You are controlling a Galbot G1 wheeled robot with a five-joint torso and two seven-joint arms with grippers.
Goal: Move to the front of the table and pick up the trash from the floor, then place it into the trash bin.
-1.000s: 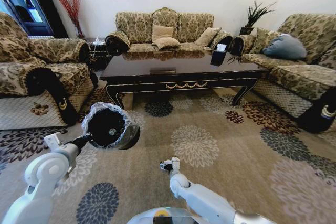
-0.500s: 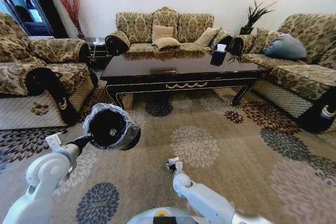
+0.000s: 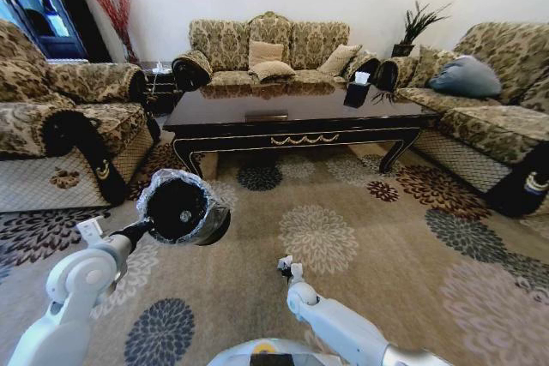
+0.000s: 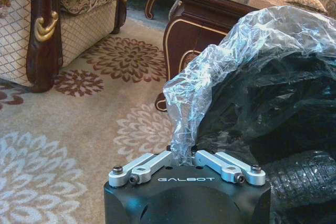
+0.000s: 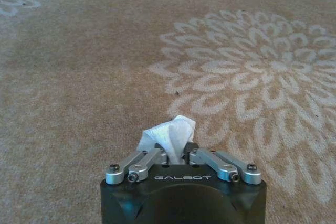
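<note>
— Over the patterned beige carpet (image 5: 79,77), what are you carrying?
— My right gripper (image 5: 184,153) is pinching a crumpled white paper wad (image 5: 168,134); the head view is showing it.
— Left?
— My left gripper (image 4: 182,157), marked GALBOT, is clamping the black plastic-lined bin (image 3: 182,207), aloft before the dark brown table (image 3: 292,117).

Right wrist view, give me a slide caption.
Right gripper shut on a crumpled white paper wad, above the flower-patterned carpet.
</note>
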